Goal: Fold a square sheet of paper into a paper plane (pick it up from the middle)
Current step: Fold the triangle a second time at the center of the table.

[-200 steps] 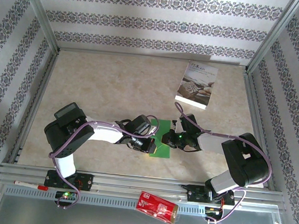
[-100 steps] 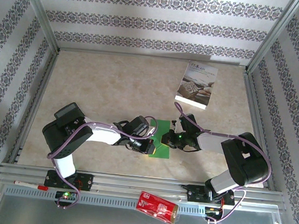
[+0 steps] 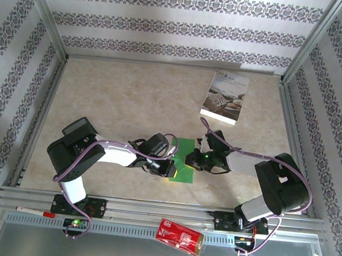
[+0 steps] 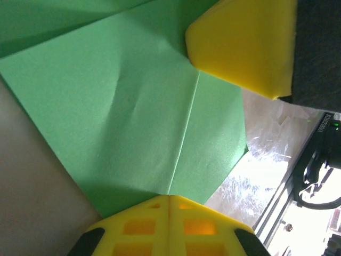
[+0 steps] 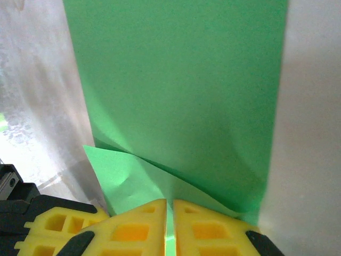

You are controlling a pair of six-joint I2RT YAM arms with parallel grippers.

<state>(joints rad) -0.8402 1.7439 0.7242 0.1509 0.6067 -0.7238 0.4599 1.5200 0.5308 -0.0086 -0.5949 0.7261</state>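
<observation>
Paper first: green sheet [image 3: 185, 147] lies on table [image 3: 130, 105], nearer the arms' edge than the back wall, right btwn the two wrists. It is folded, not a flat square. Left wrist cam shows a straight crease down the middle w/ slanted edges either side. Right wrist cam shows a triangular flap lying over a long plain strip.

L arm reaches in from the left, w/ left gripper [image 3: 170, 166] low at the sheet's left side. Jaws pressed together, no gap. Crease runs straight into the seam btwn the yellow tips. Can't tell if any paper is nipped there or if the tips just sit at the edge.

R arm comes in from the right, w/ right gripper [image 3: 193, 161] at the sheet's right side, v. close to the left one. Jaws nearly together, thin slit only, green showing in the slit, so not clamped on the sheet. Paper lifts toward the tips there, shadow under it.

Left wrist cam also catches a yellow finger [image 4: 242, 45] of the right gripper, at the far end of the crease.

Elsewhere: white printed booklet [image 3: 225, 97] at back right of table, well apart from sheet. Red packet [image 3: 178, 237] on metal rail [image 3: 149, 211] at near edge, btwn the arm bases. White stick [image 3: 35, 211] w/ red tip by the same rail, far left.
</observation>
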